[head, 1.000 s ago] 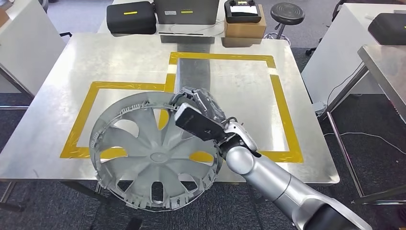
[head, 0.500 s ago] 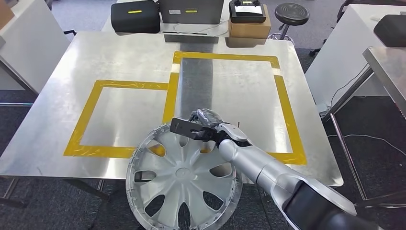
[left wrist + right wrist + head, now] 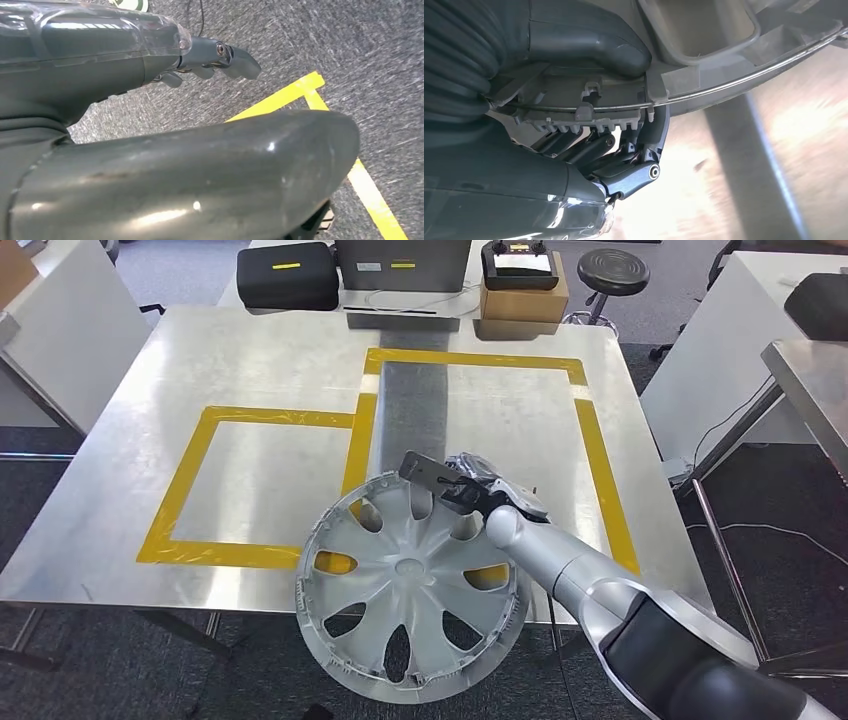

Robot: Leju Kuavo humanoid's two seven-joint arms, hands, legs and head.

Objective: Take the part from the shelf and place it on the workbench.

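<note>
Here our right hand (image 3: 462, 480) fingers (image 3: 589, 147) pinch the hubcap (image 3: 410, 575) rim, tilted over the desk (image 3: 250, 360) edge. Our left hand (image 3: 210, 57) fingers hang apart, holding nothing.

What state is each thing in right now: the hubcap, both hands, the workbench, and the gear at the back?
Hubcap: held at its rim, tilted, overhanging the near edge, not yet set down.
Right hand: grips the hubcap's rim, above the workbench.
Left hand: holds nothing, hangs over carpet with yellow tape.
Workbench: metal top bare inside the yellow tape squares.
Black case: closed, behind the far edge.
Cardboard box: closed, a black device resting on top.
</note>
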